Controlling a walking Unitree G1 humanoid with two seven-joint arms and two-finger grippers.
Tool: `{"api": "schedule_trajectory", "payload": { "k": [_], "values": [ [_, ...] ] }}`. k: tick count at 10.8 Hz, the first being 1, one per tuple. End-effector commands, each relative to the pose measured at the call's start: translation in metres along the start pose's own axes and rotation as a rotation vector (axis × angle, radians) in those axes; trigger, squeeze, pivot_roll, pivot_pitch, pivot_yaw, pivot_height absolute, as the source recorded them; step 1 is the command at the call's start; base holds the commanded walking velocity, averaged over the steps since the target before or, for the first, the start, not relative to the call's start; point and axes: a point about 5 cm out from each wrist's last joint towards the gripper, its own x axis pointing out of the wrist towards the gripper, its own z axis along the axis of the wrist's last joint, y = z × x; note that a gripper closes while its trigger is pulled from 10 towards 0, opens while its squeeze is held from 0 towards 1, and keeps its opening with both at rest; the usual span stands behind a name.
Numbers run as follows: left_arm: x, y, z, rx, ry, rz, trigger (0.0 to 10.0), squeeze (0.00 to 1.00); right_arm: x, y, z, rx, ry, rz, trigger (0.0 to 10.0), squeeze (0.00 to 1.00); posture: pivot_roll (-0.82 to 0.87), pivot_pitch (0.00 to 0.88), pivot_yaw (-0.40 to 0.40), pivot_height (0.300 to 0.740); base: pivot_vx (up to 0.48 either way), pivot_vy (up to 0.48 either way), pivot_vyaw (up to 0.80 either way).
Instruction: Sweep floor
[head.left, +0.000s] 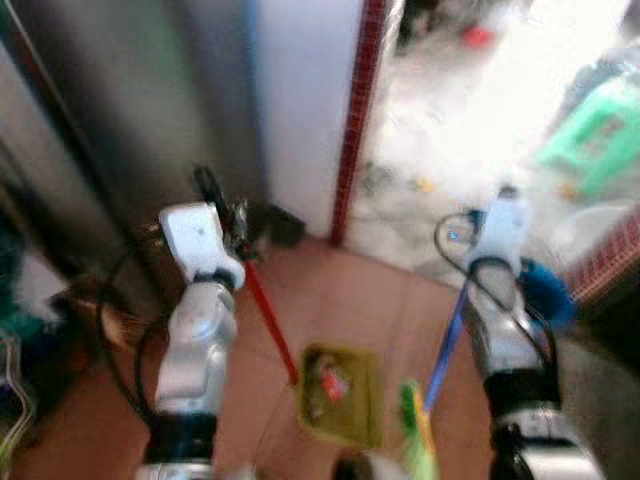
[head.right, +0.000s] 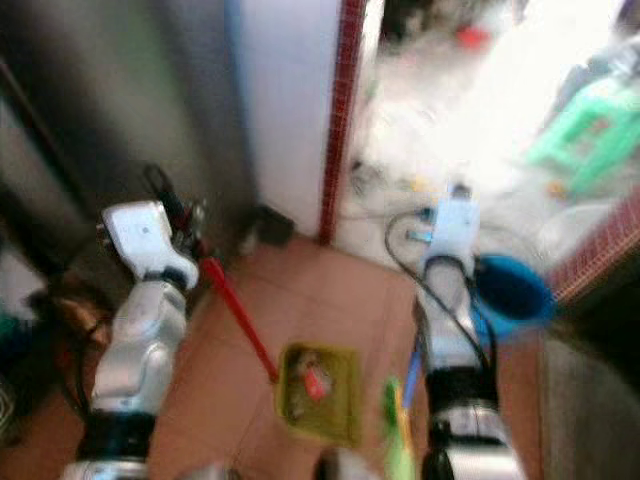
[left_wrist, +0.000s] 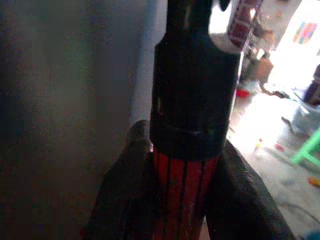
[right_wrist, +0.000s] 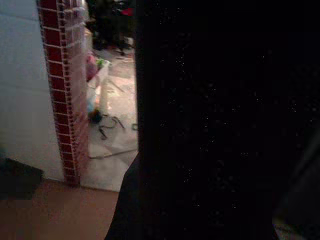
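Observation:
My left gripper (head.left: 225, 205) is shut on the red handle (left_wrist: 182, 192) of an olive-green dustpan (head.left: 340, 392). The black fingers (left_wrist: 125, 190) clamp the handle just below its black cap. The pan rests on the terracotta floor (head.left: 330, 290) between my arms, with a small red scrap (head.left: 333, 382) inside. On the right, a broom's blue handle (head.left: 448, 345) slants up to my right gripper (head.left: 503, 205), and its green head (head.left: 415, 430) is beside the pan. The right wrist view is black except on its left side, blocked by a dark shape close to the lens. Both eye views are blurred.
A grey metal surface (head.left: 120, 120) stands ahead on the left, then a white wall with a red-tiled edge (head.left: 358, 120). Beyond the doorway lies a bright pale floor (head.left: 450, 120) strewn with litter, and a green stool (head.left: 600, 130). A blue bucket (head.left: 545, 290) sits by my right arm.

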Motion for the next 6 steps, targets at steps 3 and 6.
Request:
{"api": "schedule_trajectory", "payload": {
  "k": [3, 6],
  "values": [
    [-0.001, 0.003, -0.001, -0.105, 0.03, -0.026, 10.0, 0.0, -0.002, 0.0, 0.011, 0.025, -0.052, -0.028, 10.0, 0.0, -0.05, 0.0, 0.016, 0.74, 0.0, 0.0, 0.0],
    [0.002, 0.006, -0.001, -0.062, 0.022, -0.066, 10.0, 0.0, -0.008, -0.003, 0.003, 0.014, -0.026, -0.066, 10.0, 0.0, -0.04, 0.0, 0.005, 0.74, 0.0, 0.0, -0.27]
  ]
}}
